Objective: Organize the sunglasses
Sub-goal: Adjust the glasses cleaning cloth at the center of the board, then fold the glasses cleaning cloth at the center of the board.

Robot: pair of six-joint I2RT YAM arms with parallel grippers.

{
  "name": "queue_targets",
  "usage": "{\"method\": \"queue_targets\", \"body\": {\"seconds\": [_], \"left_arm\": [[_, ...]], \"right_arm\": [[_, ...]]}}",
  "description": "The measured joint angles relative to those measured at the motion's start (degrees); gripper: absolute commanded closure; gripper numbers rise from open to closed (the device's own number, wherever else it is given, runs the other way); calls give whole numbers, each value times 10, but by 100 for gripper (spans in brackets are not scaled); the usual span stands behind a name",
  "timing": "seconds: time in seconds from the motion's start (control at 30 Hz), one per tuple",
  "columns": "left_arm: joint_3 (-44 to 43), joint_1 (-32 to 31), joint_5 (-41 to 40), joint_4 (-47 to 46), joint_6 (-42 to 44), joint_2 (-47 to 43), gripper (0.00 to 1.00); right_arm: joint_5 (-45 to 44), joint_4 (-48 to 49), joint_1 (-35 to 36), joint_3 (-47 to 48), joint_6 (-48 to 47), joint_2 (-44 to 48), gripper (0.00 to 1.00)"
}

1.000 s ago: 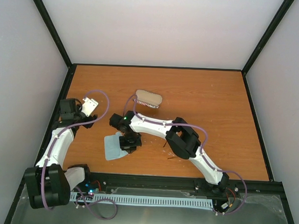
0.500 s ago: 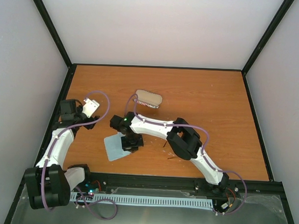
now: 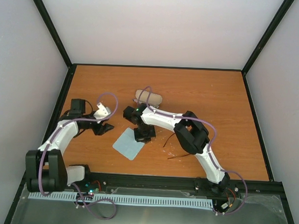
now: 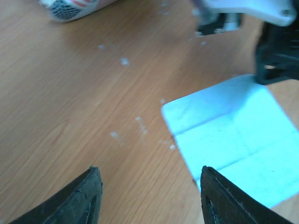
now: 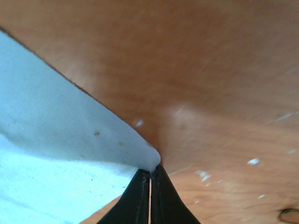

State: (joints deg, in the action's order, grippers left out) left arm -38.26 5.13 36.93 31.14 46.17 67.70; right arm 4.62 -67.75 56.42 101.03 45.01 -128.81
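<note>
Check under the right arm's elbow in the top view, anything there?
Two thin dark temple arms of the sunglasses stick out from under the elbow onto the table. Lenses and front frame are covered by the arm, so their pose cannot be seen.

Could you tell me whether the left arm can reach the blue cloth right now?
Probably yes: the left gripper hangs open beside the cloth, nothing between, though the right gripper pinches one corner.
</note>
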Motion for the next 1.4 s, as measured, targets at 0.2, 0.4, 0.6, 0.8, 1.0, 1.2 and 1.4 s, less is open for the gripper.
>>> {"method": "queue_targets", "body": {"seconds": [0.2, 0.4, 0.6, 0.8, 1.0, 1.2, 1.4], "left_arm": [[-69, -35, 68, 53, 47, 118, 41], [-173, -40, 89, 98, 88, 262, 43], [-220, -52, 88, 115, 109, 330, 46], [-228, -115, 61, 87, 87, 352, 57], [-248, -138, 22, 43, 58, 388, 62], [-251, -138, -13, 13, 43, 396, 66], [-254, -150, -15, 19, 45, 401, 68]], "right_arm": [[-31, 10, -36, -2, -67, 3, 97], [-50, 33, -78, -2, -128, 4, 97], [-47, 68, -118, -2, -179, 5, 97], [-33, 98, -137, -3, -214, 6, 97], [-21, 100, -140, -2, -226, 6, 97], [-9, 102, -140, 7, -230, 6, 97], [-9, 103, -140, 9, -231, 6, 97]]}}
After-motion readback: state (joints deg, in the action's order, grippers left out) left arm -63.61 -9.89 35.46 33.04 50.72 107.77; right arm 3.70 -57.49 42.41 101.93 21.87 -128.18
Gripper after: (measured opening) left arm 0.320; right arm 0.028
